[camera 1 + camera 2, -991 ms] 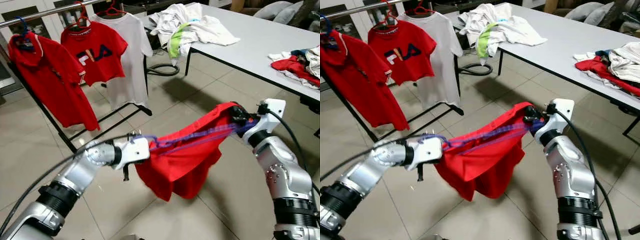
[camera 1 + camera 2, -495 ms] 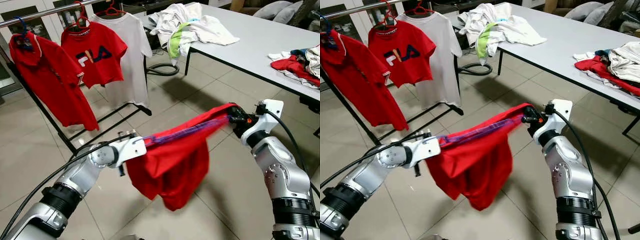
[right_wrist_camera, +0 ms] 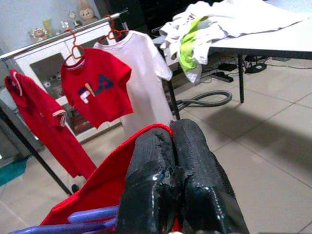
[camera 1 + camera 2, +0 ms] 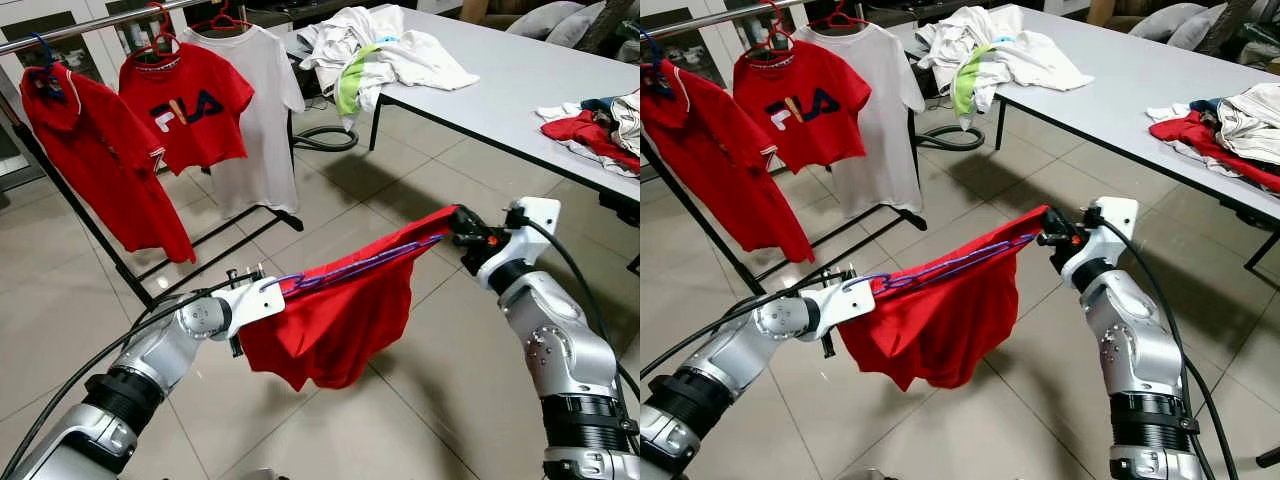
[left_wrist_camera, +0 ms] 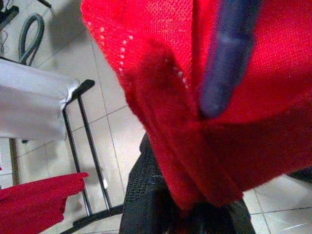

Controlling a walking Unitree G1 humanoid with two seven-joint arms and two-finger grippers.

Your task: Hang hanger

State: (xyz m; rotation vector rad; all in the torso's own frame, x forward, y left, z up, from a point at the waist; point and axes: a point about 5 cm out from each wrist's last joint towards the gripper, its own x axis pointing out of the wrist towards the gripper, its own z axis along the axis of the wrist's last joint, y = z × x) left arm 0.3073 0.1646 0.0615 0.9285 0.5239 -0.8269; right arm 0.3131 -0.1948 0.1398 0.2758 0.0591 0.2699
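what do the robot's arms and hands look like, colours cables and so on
Both arms are silver metal segments joined by ribbed black rings. A thin black cable loops along each. The left hand sits on a white wrist block; the right hand has a white housing behind it. Its fingers are long, black and rough-textured.

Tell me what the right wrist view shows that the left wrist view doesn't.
The right wrist view alone takes in the white table with its heap of clothes, the FILA shirt on the rail, and the right tool pinched on the red shirt. The left wrist view alone gives a close look at the left tool gripping that cloth. Both share the red shirt, the purple hanger, the white shirt and the tiled floor.
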